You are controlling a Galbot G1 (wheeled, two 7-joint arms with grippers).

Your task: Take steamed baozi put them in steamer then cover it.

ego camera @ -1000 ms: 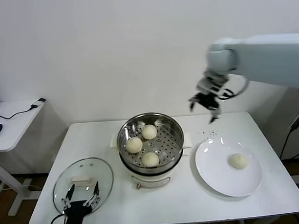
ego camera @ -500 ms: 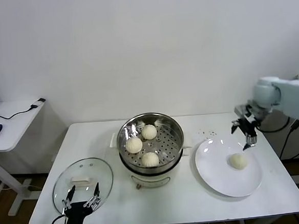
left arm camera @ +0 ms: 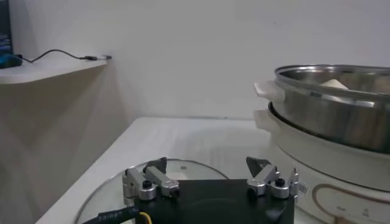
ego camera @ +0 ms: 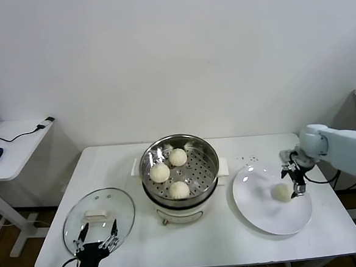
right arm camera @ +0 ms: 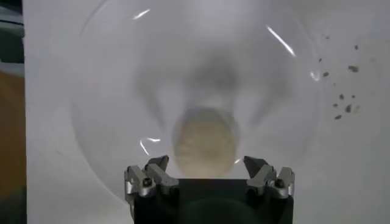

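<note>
Three cream-white baozi [ego camera: 179, 189] lie on the perforated floor of the shiny steel steamer [ego camera: 207, 151] on its white base. The last baozi [ego camera: 282, 192] lies on the white plate [ego camera: 263, 210] at the right. My right gripper [ego camera: 294, 179] is open and hovers just above this baozi, with the fingers spread to either side of it; the right wrist view shows the baozi [right arm camera: 205, 142] between the open fingers [right arm camera: 152, 169]. My left gripper [ego camera: 97, 240] is open and idle at the table's front left, over the glass lid [ego camera: 98, 217].
The glass lid with its white handle [ego camera: 97, 215] lies flat left of the steamer. The steamer's side [left arm camera: 332, 119] stands close to the left gripper. A side table [ego camera: 11, 145] with cables stands at the far left. Dark crumbs [ego camera: 251, 159] lie behind the plate.
My right arm has swung from high up beside the steamer to the right and down, and now sits low over the baozi on the plate. The left arm has not moved.
</note>
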